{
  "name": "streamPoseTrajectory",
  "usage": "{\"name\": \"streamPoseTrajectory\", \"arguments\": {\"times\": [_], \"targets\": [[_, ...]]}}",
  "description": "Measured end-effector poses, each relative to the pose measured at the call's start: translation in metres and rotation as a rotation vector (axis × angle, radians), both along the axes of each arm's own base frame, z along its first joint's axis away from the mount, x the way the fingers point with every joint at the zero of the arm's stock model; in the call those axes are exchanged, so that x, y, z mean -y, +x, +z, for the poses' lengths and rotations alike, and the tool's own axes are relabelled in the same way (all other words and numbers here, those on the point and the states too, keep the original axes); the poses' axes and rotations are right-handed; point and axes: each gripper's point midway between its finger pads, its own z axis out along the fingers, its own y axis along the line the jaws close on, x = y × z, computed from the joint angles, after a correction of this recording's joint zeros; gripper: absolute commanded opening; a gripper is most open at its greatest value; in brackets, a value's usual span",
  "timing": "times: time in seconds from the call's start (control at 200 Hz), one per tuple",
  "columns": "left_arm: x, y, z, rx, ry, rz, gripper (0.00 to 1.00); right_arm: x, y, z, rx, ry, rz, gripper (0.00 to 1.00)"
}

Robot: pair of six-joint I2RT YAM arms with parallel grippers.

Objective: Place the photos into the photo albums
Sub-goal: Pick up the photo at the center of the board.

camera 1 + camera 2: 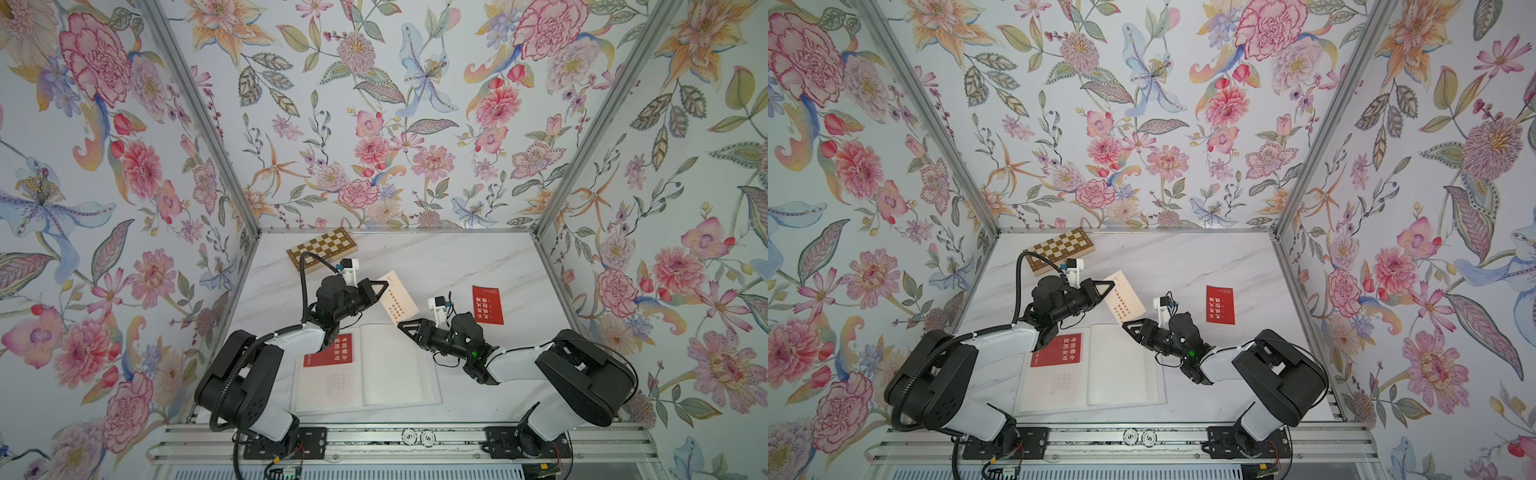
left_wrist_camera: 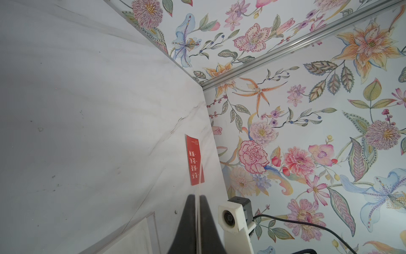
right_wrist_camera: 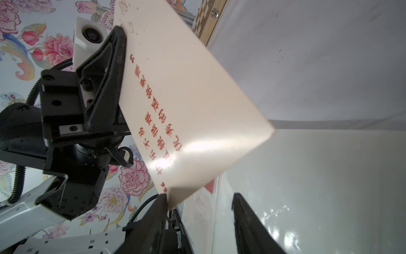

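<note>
Cream card [image 1: 399, 297] pinched in left gripper [image 1: 385, 285], raised near open album [image 1: 390, 370], right gripper [image 1: 401, 326] parted just beside card's near corner

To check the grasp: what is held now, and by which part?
The left gripper pinches the cream card by one long edge; the right gripper is open, empty.

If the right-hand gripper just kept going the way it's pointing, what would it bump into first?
Probably the cream card held by the left gripper. The right gripper, jaws open, points at the card's near corner, which sits close ahead in the right wrist view.
</note>
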Motion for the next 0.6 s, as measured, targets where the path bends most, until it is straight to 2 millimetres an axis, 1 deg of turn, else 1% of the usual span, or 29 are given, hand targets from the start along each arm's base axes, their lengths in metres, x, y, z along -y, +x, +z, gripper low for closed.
{"name": "streamPoseTrajectory", "arguments": {"times": [0.145,0.27,0.41,0.525,0.596], "targets": [[-0.004,-0.003,-0.007,-0.018,0.007,0.015,0.0,-0.002,0.004,0.008,0.012,0.046,-0.011,0.46],[-0.006,-0.003,-0.004,-0.012,0.003,0.024,0.0,-0.002,0.008,0.017,0.028,0.076,-0.021,0.43],[-0.007,-0.003,-0.004,-0.01,0.003,0.028,0.0,-0.004,0.018,0.027,0.038,0.101,-0.035,0.39],[-0.009,-0.003,-0.006,-0.015,0.004,0.04,0.0,-0.008,0.023,0.037,0.058,0.12,-0.035,0.35],[-0.011,-0.003,-0.008,-0.018,0.005,0.05,0.0,-0.008,0.024,0.039,0.061,0.123,-0.037,0.31]]}}
